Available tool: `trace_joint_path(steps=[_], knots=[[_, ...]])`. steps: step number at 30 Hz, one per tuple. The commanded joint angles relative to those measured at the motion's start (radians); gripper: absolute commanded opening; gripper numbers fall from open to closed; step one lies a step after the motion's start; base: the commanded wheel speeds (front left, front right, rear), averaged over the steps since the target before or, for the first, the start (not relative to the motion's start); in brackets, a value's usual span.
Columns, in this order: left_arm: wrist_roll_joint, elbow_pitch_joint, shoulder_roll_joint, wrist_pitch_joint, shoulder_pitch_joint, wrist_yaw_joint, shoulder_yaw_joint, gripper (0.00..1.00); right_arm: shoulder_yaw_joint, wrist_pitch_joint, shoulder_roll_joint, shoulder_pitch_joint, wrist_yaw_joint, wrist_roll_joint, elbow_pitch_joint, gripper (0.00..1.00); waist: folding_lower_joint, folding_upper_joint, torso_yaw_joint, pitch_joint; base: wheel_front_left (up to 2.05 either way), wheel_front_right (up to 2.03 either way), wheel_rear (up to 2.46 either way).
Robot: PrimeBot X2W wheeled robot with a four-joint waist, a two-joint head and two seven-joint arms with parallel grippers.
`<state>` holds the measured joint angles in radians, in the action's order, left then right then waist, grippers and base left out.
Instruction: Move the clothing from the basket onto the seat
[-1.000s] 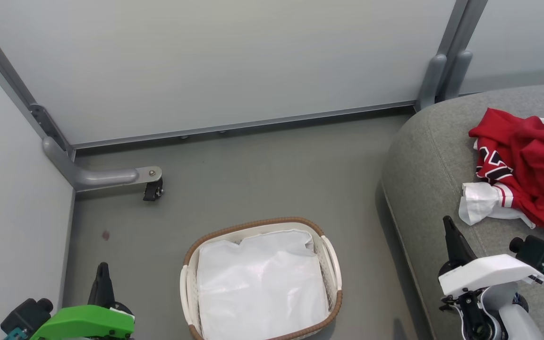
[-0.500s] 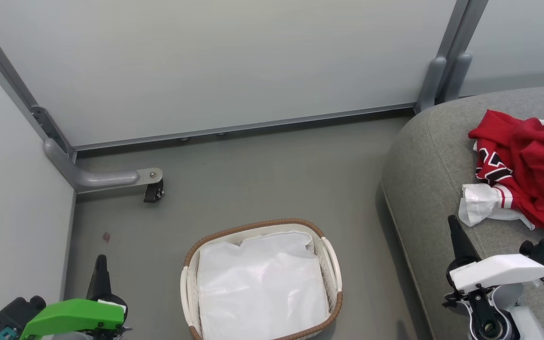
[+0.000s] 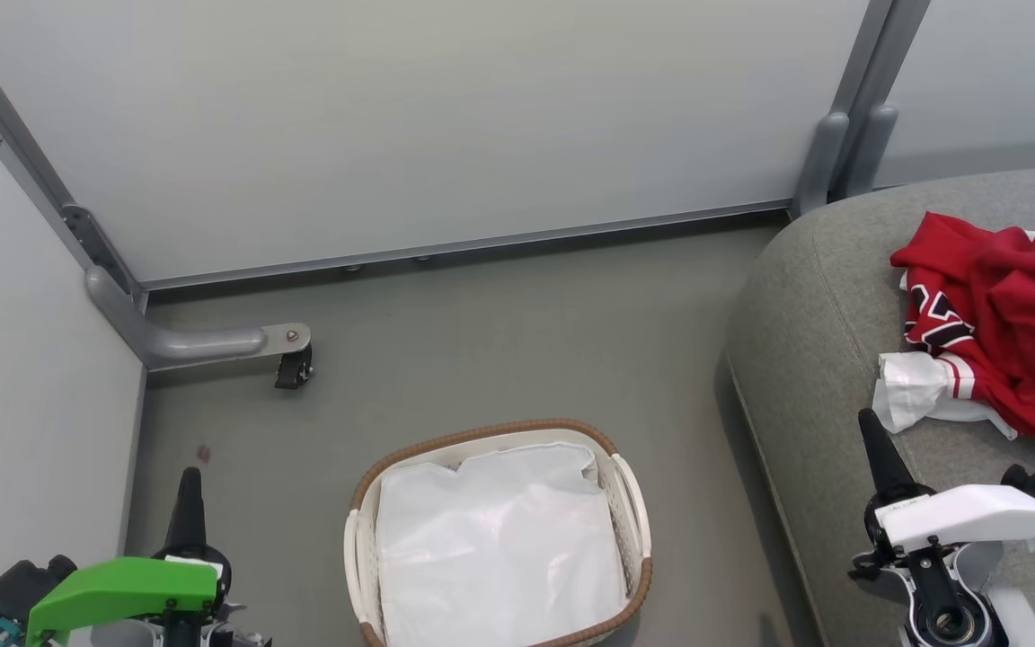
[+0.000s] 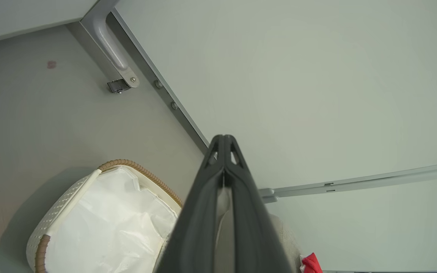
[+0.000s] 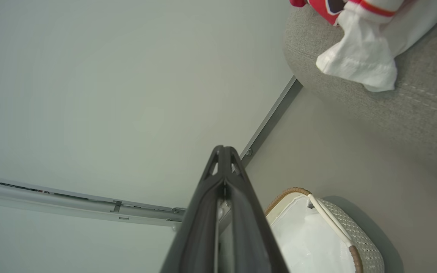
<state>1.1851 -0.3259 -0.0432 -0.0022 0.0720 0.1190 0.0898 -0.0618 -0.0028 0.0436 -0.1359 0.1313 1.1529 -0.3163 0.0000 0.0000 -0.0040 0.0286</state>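
Note:
The red clothing (image 3: 1012, 314), a jersey with a white sleeve (image 5: 359, 60) and striped trim, lies bunched on the grey seat (image 3: 805, 305) at the right. On the floor stands the white basket (image 3: 634, 503) with its brown woven rim, and inside it I see just the white liner (image 3: 499, 548). My left gripper (image 3: 187, 485) is shut and holds nothing, low at the left of the basket. My right gripper (image 3: 872, 440) is shut too, over the seat's front edge and just below the white sleeve. The shut fingers (image 4: 224, 151) (image 5: 223, 159) meet at their tips in both wrist views.
Pale partition walls (image 3: 410, 117) close the space at the back and left. A grey metal foot with a black caster (image 3: 291, 367) juts onto the grey floor (image 3: 499, 332) at the left. A grey post (image 3: 827, 153) stands behind the seat.
The left gripper has risen a little in the head view. The left one drifted slightly left, the right one slightly right. The whole picture has shifted down a little. Clothing and basket lie as before.

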Motion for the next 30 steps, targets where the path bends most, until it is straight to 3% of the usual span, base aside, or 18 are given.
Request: trace_joint_path(steps=[1,30], knots=[[0.025,0.014,-0.007,0.005,0.02,0.006,0.003,0.0,-0.007,0.007,0.006,0.003,0.0,0.028,0.013,0.0,0.0,0.0,0.0,-0.001,0.0,0.0,0.0],[0.26,0.055,-0.009,0.072,0.037,0.011,0.018,0.0,-0.035,0.073,0.008,0.02,-0.001,0.281,0.049,0.0,0.0,0.0,0.002,-0.014,0.0,0.0,0.0]])
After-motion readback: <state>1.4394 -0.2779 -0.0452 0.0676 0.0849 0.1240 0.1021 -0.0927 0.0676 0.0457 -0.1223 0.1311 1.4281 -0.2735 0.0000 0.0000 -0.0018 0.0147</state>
